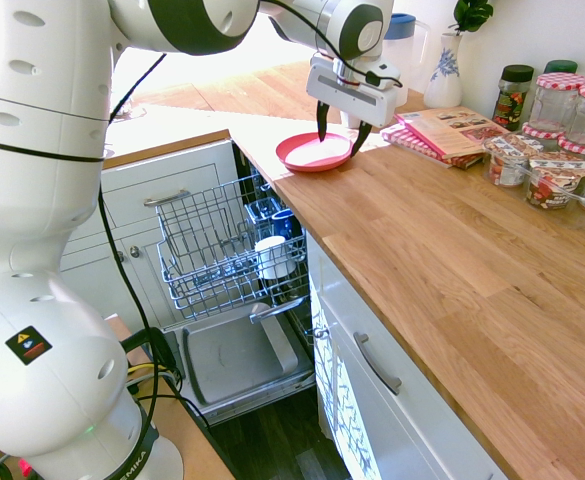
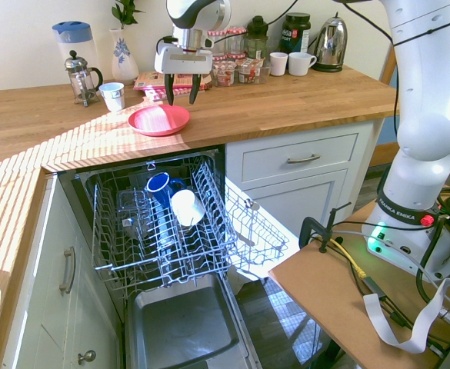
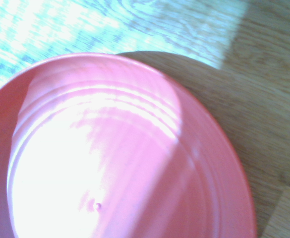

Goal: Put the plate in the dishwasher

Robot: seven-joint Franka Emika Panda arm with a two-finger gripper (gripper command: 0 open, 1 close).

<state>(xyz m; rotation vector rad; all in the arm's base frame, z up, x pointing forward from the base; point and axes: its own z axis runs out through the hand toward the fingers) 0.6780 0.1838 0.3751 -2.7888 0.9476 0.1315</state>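
The pinkish-red plate (image 1: 313,152) (image 2: 159,120) lies flat on the wooden counter near its front edge, above the open dishwasher (image 1: 222,250) (image 2: 159,223). My gripper (image 1: 340,130) (image 2: 181,95) hangs open just over the plate's far rim, its dark fingertips apart and holding nothing. The plate (image 3: 120,153) fills most of the wrist view, lit by sun. The dishwasher's wire rack is pulled out and holds a blue mug (image 2: 159,187) and a white cup (image 2: 186,206).
Behind the plate lie a magazine (image 1: 452,128) on a checked cloth, jars (image 1: 557,150), a white vase (image 1: 444,70) and a jug. A French press (image 2: 78,75) and a small cup (image 2: 112,95) stand to one side. The lowered dishwasher door (image 2: 182,323) lies below.
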